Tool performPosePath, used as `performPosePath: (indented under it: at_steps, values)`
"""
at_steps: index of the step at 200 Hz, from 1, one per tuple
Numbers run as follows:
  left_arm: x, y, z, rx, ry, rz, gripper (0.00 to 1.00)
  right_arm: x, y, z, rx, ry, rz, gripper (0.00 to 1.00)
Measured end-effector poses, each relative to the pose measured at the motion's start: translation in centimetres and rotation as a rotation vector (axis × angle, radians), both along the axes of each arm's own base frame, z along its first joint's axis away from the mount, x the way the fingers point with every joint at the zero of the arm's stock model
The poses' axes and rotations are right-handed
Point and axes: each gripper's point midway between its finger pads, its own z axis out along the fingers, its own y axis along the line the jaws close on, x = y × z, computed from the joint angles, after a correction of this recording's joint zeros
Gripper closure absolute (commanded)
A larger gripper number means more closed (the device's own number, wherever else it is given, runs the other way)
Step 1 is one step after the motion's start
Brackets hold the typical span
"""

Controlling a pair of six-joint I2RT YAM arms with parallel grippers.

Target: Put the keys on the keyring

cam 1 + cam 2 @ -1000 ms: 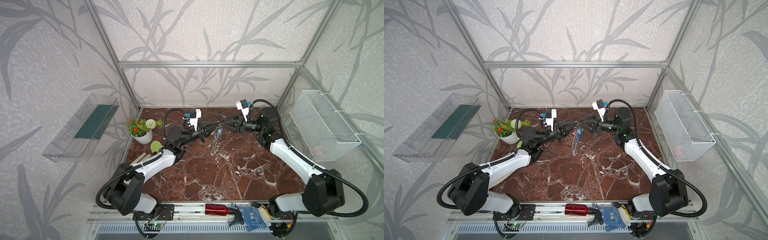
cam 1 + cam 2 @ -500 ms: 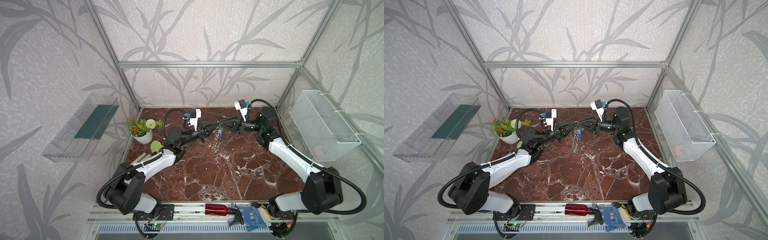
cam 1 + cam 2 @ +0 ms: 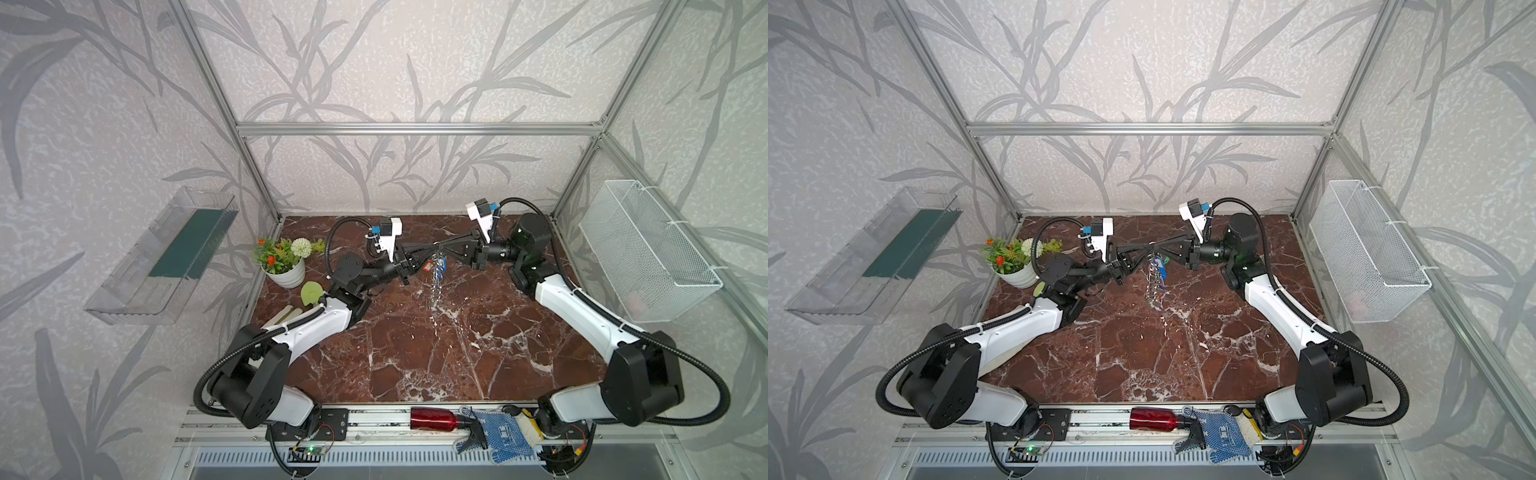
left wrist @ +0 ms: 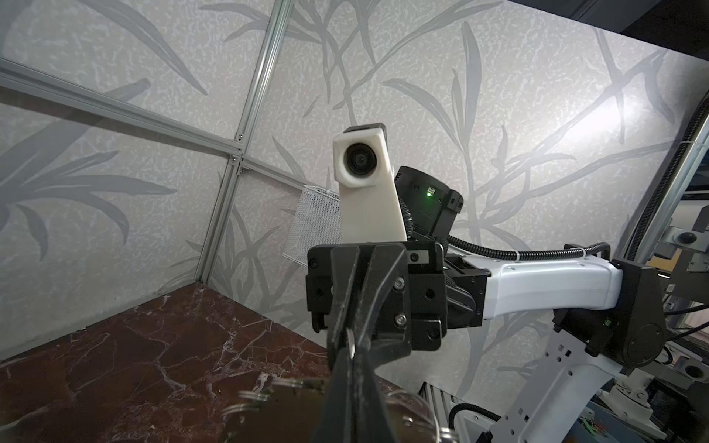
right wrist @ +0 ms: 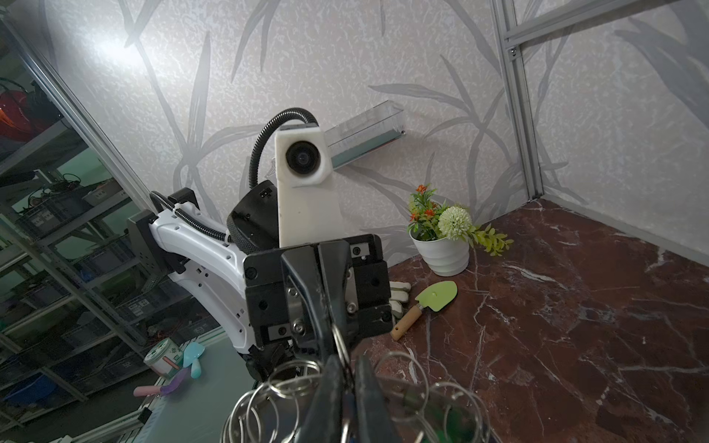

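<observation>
1. The right gripper, open a second earlier, had clamped shut nose to nose with the left gripper above the back of the table.
2. The left gripper stayed clenched on the keyring, which hung in the air beneath both tips, the keys bunched at its top.
3. Which piece the right gripper pinched could not be told; two-handed threading looked ready to begin.

Flower pot back left, green trowel beside it; wire basket on right wall; red bottle on front rail.
</observation>
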Motion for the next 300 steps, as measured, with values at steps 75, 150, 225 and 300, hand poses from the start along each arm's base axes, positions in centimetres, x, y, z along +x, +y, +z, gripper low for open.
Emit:
performPosePath:
  at_steps: [75,150,225,300]
  values:
    - [0.5,0.4,-0.1,0.003,0.011,0.014,1.00,0.0,0.0,0.0,0.001,-0.002,0.003,1.00]
    - [0.8,3.5,-0.2,0.265,0.014,0.074,0.64,0.9,0.2,-1.8,-0.108,-0.052,-0.047,1.00]
    - [-1.7,4.5,-0.8,0.652,-0.109,0.011,0.58,-1.2,2.5,-2.6,-0.274,-0.224,0.017,1.00]
    - [-2.1,3.5,-3.9,0.837,-0.100,-0.096,0.69,-2.9,2.9,-4.6,-0.338,-0.212,0.079,1.00]
